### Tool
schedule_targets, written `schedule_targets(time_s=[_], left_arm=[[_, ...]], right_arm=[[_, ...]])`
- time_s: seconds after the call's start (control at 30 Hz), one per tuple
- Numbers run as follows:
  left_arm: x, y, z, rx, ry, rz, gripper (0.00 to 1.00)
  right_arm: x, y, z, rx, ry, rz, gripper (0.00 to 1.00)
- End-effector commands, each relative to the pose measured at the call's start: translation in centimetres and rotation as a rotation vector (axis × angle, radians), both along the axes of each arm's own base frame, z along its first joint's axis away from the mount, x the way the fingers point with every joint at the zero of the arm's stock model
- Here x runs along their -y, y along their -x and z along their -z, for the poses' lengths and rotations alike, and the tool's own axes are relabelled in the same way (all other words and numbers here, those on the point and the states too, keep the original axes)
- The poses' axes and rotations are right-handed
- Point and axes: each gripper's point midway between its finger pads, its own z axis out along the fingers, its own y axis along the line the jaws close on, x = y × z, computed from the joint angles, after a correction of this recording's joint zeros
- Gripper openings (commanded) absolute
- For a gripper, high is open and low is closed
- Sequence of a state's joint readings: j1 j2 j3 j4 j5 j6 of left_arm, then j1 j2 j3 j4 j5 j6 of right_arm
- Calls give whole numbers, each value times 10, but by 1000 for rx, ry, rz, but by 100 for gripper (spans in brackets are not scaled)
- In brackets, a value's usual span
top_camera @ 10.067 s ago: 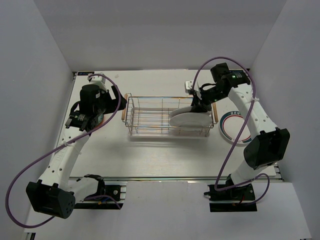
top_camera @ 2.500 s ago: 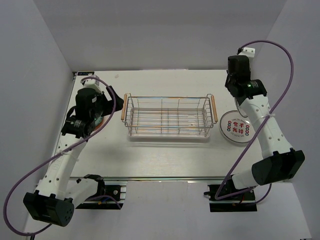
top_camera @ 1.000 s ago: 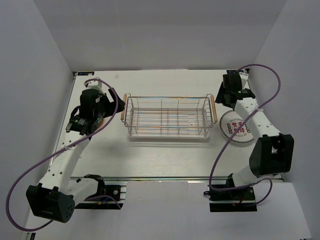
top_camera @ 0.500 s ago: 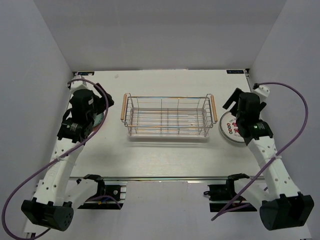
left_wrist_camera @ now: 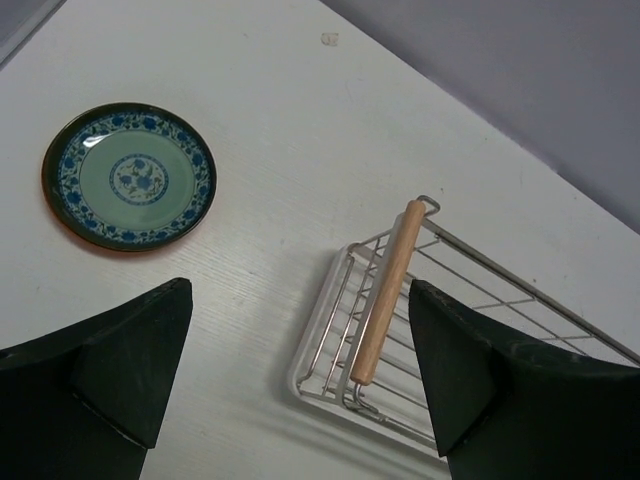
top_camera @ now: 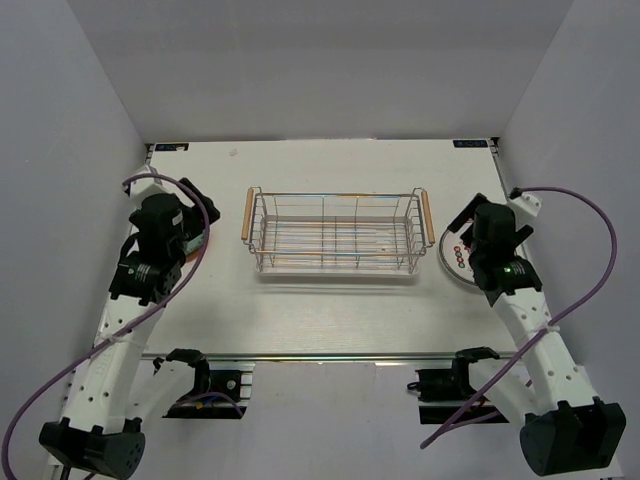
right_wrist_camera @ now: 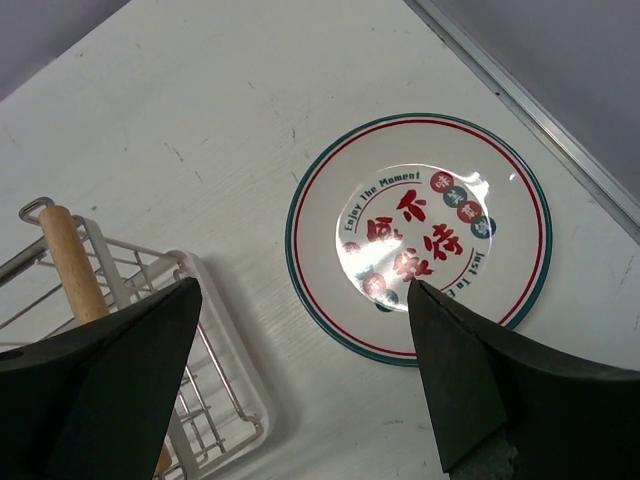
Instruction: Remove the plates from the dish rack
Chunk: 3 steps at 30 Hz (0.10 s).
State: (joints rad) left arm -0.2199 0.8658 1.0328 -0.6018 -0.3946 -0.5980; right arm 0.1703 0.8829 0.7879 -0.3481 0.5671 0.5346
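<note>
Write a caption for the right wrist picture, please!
Open right gripper hovers over a white lettered plate beside the dish rack.

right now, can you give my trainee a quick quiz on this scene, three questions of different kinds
1. True or false: a plate stands in the dish rack.
2. Pick one. The white plate with the green rim lies: A) inside the rack; B) flat on the table, beside the rack on the right arm's side; C) propped against the back wall.
3. Fill the gap: the left claw and the right claw are both ___ and hold nothing.

Key: 1 false; 2 B; 3 open.
</note>
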Motion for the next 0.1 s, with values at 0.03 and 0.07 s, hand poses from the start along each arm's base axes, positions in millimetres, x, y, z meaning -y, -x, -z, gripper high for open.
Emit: schedule_targets(time_s=[0.03, 0.07], left_arm=[[-2, 3, 8, -24, -1, -14, 98], [-2, 3, 9, -26, -1, -19, 98]], right_arm=[[8, 1, -9, 59, -11, 62, 89], [9, 1, -11, 65, -11, 65, 90]])
